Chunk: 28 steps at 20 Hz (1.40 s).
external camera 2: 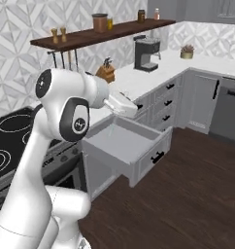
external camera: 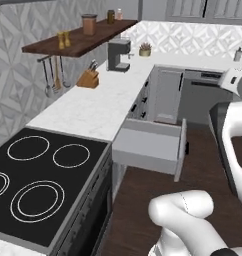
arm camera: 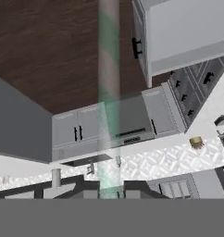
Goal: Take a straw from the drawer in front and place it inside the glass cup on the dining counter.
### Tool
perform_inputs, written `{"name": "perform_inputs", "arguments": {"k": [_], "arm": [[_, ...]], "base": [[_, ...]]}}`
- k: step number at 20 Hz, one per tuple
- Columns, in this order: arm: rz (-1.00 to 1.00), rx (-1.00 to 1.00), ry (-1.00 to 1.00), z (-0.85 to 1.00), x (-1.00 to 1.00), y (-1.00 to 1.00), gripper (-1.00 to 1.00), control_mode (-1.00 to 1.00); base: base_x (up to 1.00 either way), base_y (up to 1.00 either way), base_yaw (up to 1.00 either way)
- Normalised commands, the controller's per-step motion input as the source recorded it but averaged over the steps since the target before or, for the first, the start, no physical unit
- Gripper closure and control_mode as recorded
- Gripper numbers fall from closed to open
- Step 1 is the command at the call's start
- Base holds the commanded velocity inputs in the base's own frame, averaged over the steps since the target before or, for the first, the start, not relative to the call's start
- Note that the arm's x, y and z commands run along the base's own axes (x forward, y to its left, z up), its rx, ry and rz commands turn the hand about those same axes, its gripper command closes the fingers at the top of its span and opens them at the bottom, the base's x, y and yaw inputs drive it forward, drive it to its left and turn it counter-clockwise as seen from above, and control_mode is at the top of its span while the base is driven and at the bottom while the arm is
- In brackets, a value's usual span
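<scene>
Grips the straw (arm camera: 108,92) with the gripper (arm camera: 110,190), both dark fingertips (arm camera: 88,187) pressed in on its near end, one on each side. In the hand view, shows that pale, see-through, green-tinted tube running straight out from between the fingertips and off the far edge. Stands pulled out, the drawer (arm camera: 188,32), up and to the right of the fingertips in that view and apart from the straw, its small black handle (arm camera: 137,46) on the flat front turned toward the tube. Lies beyond the straw, well past the fingertips, dark wood floor (arm camera: 49,46), then a row of grey cabinet doors (arm camera: 77,132) crossing behind the tube.

From the right base view, reaches over the open drawer (external camera 2: 122,143) with the white arm (external camera 2: 66,116), hand above its back edge. Cannot tell the fingers themselves there. From the left base view, shows the drawer (external camera: 148,145) open beside the black cooktop (external camera: 43,180).
</scene>
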Motion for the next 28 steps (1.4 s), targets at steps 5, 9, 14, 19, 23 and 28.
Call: {"name": "perform_inputs", "arguments": {"k": [5,9,14,19,23,28], "arm": [[0.0,0.0,0.0,0.0,0.0,0.0,1.0,1.0],[0.0,0.0,0.0,0.0,0.0,0.0,1.0,1.0],[0.0,0.0,0.0,0.0,0.0,0.0,1.0,1.0],[0.0,0.0,0.0,0.0,0.0,0.0,1.0,1.0],[0.0,0.0,0.0,0.0,0.0,0.0,1.0,1.0],[0.0,0.0,0.0,0.0,0.0,0.0,1.0,1.0]], "base": [[-0.59,-0.03,-0.53],[-0.58,-0.08,-0.66],[-0.48,-0.11,-0.71],[-0.36,-0.14,-0.72],[-0.06,-0.32,-0.64],[0.51,-0.58,-0.47]]}}
